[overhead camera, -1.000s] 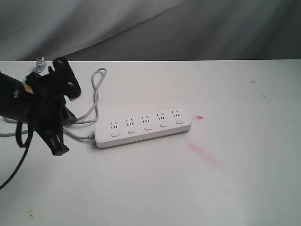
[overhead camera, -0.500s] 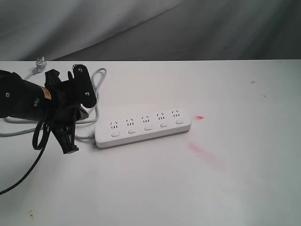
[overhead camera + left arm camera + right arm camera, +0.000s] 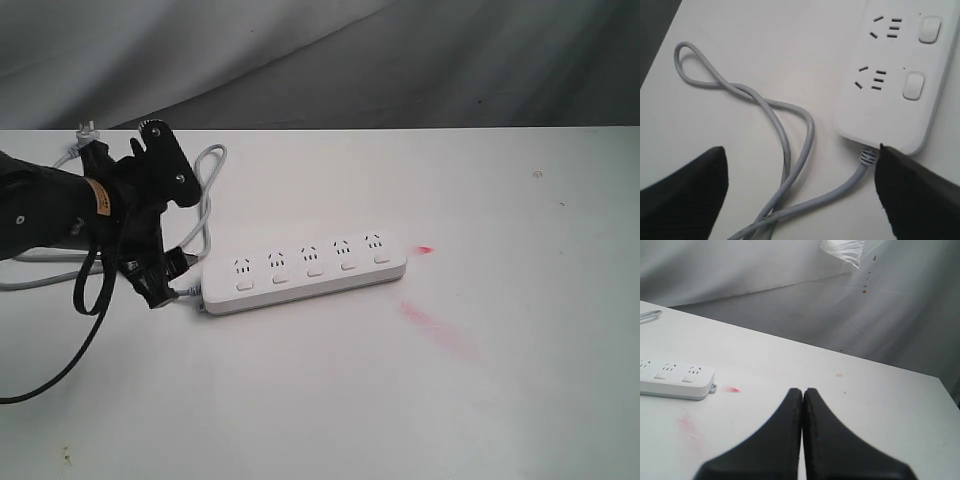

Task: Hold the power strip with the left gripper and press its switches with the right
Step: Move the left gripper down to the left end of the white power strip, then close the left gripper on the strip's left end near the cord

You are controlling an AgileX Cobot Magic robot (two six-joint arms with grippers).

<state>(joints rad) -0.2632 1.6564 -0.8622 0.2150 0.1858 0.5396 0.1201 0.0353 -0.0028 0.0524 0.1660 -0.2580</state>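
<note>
The white power strip (image 3: 305, 272) lies flat on the table, its five small switches (image 3: 314, 271) in a row below the sockets. Its grey cord (image 3: 205, 200) loops off to the left. My left gripper (image 3: 173, 245) is open just left of the strip's cord end, holding nothing. In the left wrist view the open left gripper (image 3: 801, 150) straddles the cord (image 3: 790, 145). One finger (image 3: 912, 190) sits right at the rounded end of the strip (image 3: 890, 110), where two switches (image 3: 913, 86) show. My right gripper (image 3: 803, 390) is shut and empty, well away from the strip (image 3: 675, 381), and out of the exterior view.
The cord's plug (image 3: 85, 130) rests near the table's far left edge. A red spot (image 3: 425, 250) and a red smear (image 3: 435, 325) mark the white table (image 3: 450, 400) right of the strip. A grey cloth backdrop (image 3: 320, 60) hangs behind. A loose black cable (image 3: 50, 370) trails from the left arm.
The left gripper has swung right and rotated, closing in on the strip's cord end. The strip has not moved.
</note>
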